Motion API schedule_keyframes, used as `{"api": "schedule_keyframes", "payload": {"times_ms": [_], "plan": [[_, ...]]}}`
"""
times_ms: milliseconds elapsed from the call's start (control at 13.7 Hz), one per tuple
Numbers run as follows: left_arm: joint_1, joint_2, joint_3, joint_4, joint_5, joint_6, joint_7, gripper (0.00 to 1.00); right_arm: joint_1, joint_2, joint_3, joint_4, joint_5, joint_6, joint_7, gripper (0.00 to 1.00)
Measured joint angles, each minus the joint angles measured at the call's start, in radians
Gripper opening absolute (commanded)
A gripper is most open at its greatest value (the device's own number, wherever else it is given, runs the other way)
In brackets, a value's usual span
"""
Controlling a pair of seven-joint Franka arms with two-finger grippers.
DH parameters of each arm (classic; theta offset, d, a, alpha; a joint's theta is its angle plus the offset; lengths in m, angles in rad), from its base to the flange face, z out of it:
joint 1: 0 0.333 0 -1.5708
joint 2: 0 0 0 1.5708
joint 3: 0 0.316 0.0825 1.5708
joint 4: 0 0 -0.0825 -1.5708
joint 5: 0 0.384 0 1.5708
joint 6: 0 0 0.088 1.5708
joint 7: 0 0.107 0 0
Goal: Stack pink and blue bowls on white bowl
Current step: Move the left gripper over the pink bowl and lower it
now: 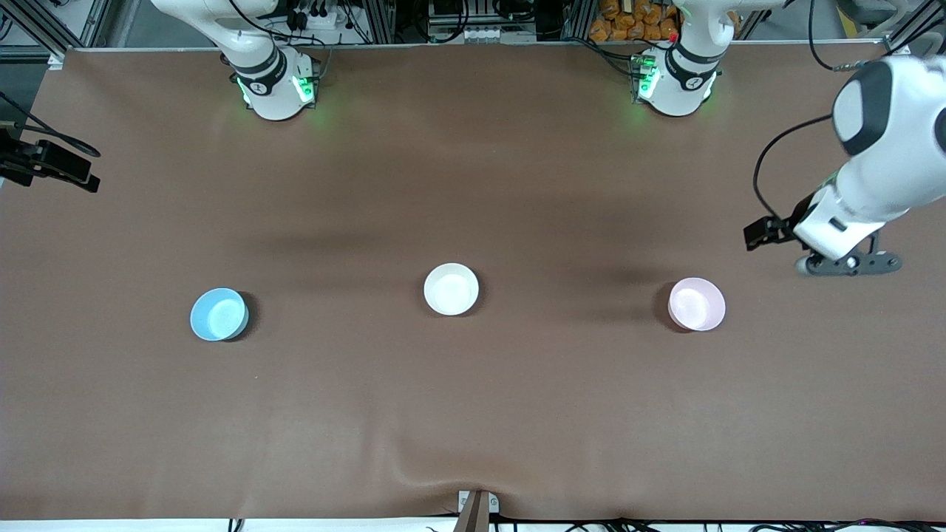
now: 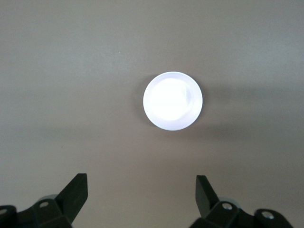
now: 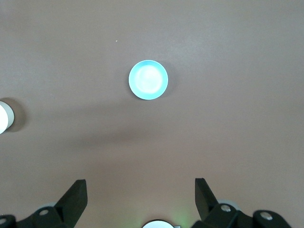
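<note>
While the front view shows the blue bowl [image 1: 219, 314], white bowl [image 1: 451, 289] and pink bowl [image 1: 696, 304] well apart in a row on the table [image 1: 473, 414], only the wrist views show both grippers' fingers spread: left gripper [image 2: 141, 195] over pink, right gripper [image 3: 140, 197] over blue.

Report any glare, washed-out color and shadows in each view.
Left wrist view: the pink bowl is blown out to near white, its tint lost; soft shadow bands cross the table. Right wrist view: the blue bowl glows pale at its center; a faint shadow streak lies on the table. Front view: even light, each bowl casts a short dark shadow, the white bowl is bright inside.
</note>
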Motion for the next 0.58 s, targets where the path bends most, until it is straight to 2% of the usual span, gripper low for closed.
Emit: {"api": "schedule_keyframes", "payload": {"times_ms": [585], "plan": [[0.018,0.140,0.002,-0.023,0.000,0.171,0.000,1.00,0.000,0.000,0.000,0.000,0.000,0.000,0.000,1.00]]}}
